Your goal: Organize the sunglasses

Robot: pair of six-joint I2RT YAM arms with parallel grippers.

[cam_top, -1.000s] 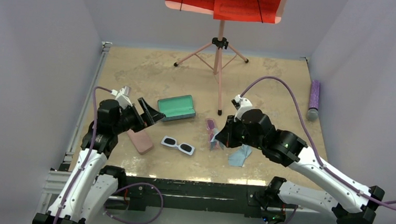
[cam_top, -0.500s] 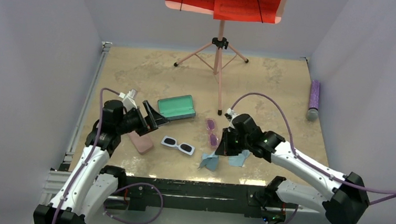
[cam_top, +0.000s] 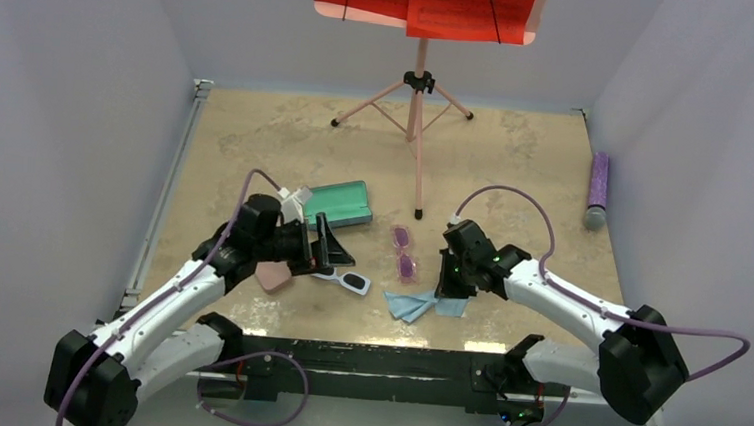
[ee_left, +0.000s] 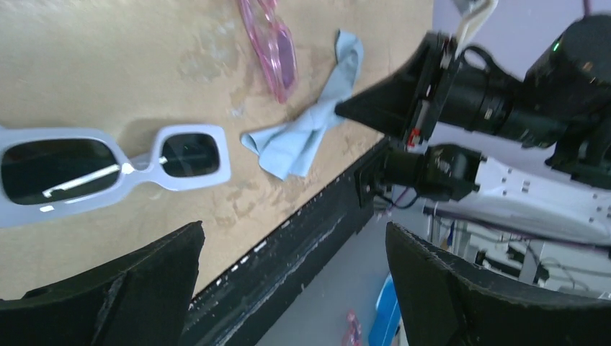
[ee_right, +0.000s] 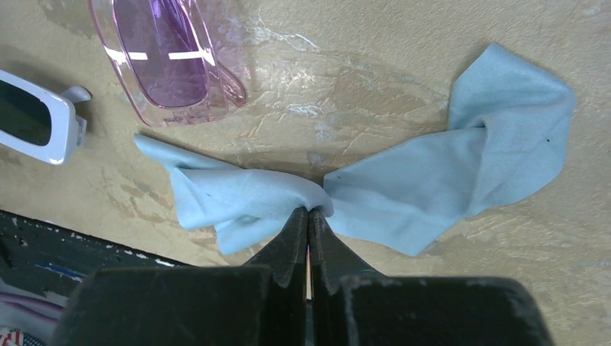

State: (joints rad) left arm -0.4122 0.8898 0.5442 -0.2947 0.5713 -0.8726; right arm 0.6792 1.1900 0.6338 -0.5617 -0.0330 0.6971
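Note:
The white sunglasses lie flat near the table's front, dark lenses up. They also show in the left wrist view. My left gripper is open and empty just above their left end. The pink-purple sunglasses lie to their right, also seen in the right wrist view. My right gripper is low at the table, shut on a light blue cloth, pinching it where its two lobes meet. The cloth lies just in front of the pink pair.
An open grey-blue case with green lining lies behind the left gripper. A pink case lies under the left wrist. A pink tripod stand stands at the back. A purple cylinder lies at the right wall. The black front rail is close.
My left arm has swung right and down over the white sunglasses' left end. My right gripper has drawn back towards the front edge and dropped low, lowering the blue cloth with it.

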